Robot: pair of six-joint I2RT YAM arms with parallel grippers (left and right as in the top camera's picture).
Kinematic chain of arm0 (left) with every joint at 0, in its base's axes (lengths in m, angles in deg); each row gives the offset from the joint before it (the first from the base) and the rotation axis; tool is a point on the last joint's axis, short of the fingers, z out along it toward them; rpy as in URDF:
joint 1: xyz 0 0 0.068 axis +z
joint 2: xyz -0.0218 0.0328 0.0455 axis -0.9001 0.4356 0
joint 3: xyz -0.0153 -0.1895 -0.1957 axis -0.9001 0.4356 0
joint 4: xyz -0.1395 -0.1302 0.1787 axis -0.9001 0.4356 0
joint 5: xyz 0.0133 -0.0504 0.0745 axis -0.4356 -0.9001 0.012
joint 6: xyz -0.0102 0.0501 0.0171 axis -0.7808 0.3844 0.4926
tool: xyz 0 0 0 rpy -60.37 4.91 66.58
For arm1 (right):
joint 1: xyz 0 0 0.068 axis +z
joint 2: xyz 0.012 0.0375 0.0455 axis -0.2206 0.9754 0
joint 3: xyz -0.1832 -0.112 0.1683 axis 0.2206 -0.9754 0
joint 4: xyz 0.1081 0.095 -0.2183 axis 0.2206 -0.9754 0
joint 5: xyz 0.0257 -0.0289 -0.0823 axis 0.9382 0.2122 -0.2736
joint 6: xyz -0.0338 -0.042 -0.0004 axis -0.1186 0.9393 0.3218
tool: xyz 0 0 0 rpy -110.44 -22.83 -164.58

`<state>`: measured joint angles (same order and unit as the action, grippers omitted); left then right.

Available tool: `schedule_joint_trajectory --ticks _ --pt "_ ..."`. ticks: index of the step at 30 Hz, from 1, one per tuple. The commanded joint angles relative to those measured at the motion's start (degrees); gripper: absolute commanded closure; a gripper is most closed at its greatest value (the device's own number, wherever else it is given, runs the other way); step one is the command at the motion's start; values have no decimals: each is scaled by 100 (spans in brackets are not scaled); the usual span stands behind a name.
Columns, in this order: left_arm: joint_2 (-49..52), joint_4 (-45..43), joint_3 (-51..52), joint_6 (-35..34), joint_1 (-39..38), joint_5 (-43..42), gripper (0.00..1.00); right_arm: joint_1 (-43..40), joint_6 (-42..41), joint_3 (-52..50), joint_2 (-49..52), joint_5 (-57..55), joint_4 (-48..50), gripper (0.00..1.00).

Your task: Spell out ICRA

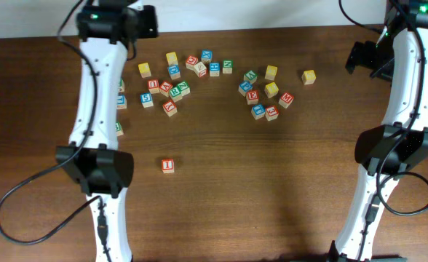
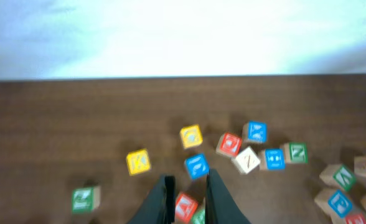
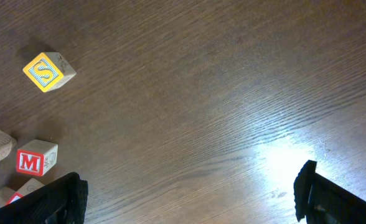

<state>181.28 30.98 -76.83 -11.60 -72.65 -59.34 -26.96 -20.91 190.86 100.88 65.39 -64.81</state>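
The left jaws are sitting drawn nearly together with only a slim gap between them, gripping nothing. A red cube is showing through that gap, and a blue cube is lying just beyond the tips. The right jaws are standing wide above the wood, holding nothing, with a red M cube and a yellow S cube lying off to one side. Farther out, the red I cube is lying alone on the surface, well apart from the left cluster and the right cluster of letter cubes. In those clusters the C, R and A are showing too small to pick out.
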Motion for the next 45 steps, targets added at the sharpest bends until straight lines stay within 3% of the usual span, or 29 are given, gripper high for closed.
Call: schedule_joint_trajectory --ticks 1,5,8,12,23,30,34,38,41,45 --pt "444 -365 -83 173 -186 321 88 31 -50 -24 -59 7 -11 2" --pt "826 -785 -83 170 -232 319 83 33 -48 -24 -59 7 -11 2" --pt "1132 -946 -83 170 -229 319 61 33 -50 -24 -59 7 -11 1" --pt "1530 -1067 -83 170 -236 317 41 33 -50 -24 -59 7 -11 2" --pt "2225 -1440 -76 155 -236 319 41 33 -50 -24 -59 7 -11 2" --pt "2610 -1541 -76 -866 -236 605 44 33 -50 -24 -59 7 -11 2" --pt "2728 -1626 -72 -1047 -236 772 44 33 -50 -24 -59 7 -11 2" --pt "2728 -1851 -72 -1047 -236 769 53 33 -50 -24 -59 7 -11 2" --pt "2728 -1816 -72 -1058 -240 769 66 33 -50 -24 -59 7 -11 2" --pt "2728 -1880 -72 -1058 -251 774 65 33 -50 -24 -59 7 -11 2"
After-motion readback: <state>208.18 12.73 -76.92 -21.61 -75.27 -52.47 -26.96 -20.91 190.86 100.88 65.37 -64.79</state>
